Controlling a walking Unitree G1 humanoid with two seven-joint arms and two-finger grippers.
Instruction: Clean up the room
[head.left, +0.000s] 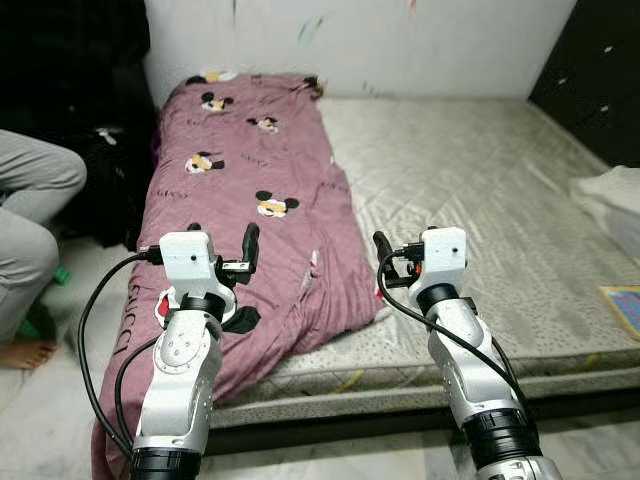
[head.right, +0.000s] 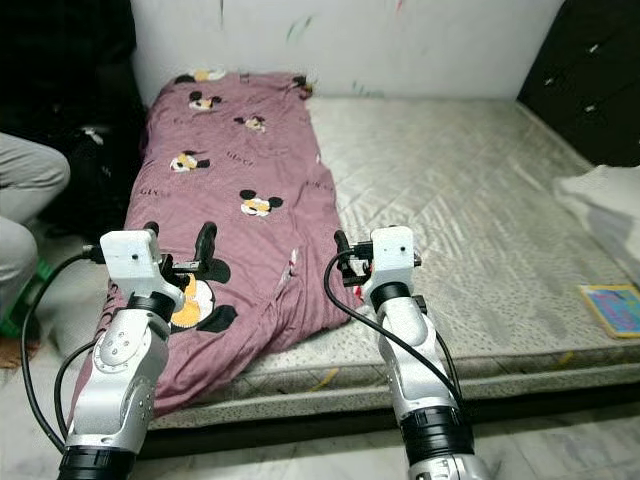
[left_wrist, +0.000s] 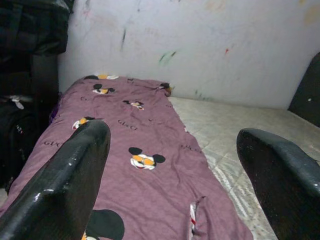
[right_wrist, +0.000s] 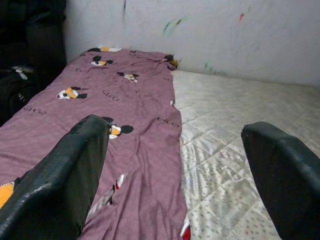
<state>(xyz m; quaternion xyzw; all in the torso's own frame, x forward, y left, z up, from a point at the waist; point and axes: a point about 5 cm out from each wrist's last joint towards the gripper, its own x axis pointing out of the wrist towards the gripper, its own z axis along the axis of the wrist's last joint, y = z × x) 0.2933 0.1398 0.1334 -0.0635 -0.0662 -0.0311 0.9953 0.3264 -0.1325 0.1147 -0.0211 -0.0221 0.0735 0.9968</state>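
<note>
Left eye view: a purple blanket (head.left: 250, 200) covers the mattress's (head.left: 480, 200) left strip, long axis running 6 to 12 toward the wall. The left gripper (head.left: 222, 245) hovers over its near end, fingers spread; the right gripper (head.left: 395, 258), also spread, hangs at its 3 o'clock edge.

Left wrist view: the blanket (left_wrist: 125, 165) stretches away between the spread fingers (left_wrist: 65, 185).

Right wrist view: the blanket (right_wrist: 135, 130) lies toward 10, the mattress (right_wrist: 240, 125) toward 2.

Head stereo pair looks forward and down from the foot of the mattress (head.left: 480, 190), so both eyes share basically everything. Wrist cams sit low, facing along the purple blanket (left_wrist: 145, 165) toward the scribbled wall (right_wrist: 200, 35).
</note>
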